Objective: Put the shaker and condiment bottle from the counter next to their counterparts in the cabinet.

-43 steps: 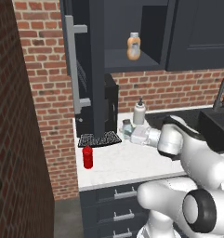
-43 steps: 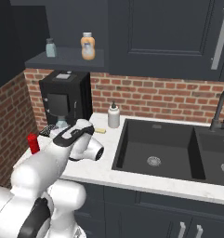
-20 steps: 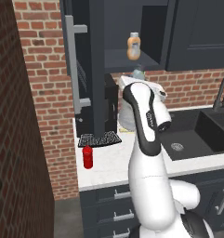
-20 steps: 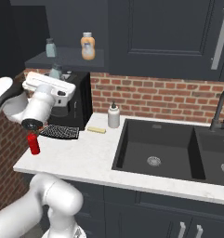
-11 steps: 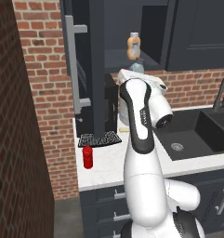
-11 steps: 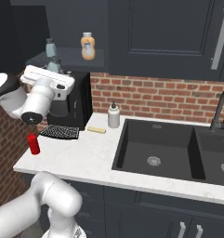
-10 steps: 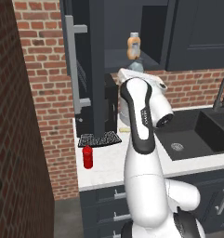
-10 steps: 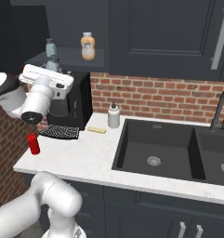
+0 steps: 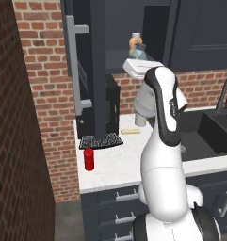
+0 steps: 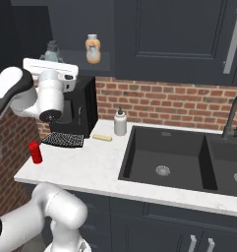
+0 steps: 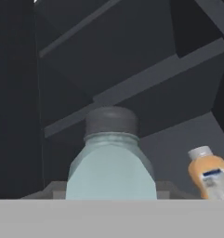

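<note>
My gripper is raised to the open cabinet and is shut on the shaker, a pale grey-blue jar with a dark cap. The hand view looks past the shaker at the inner shelf. The orange-tan bottle with a pale cap stands just beside it on the cabinet floor and also shows as the orange bottle. The other small shaker cannot be told apart from the held one. The red condiment bottle stands upright on the counter near its left end.
The tall cabinet door stands open to the left of the arm. A black coffee machine, a black mesh mat, a white pump bottle and a small yellow block sit on the counter. A sink lies right.
The arm has lifted the shaker a little higher and closer to the orange bottle in the cabinet. The red bottle has stayed in place.
</note>
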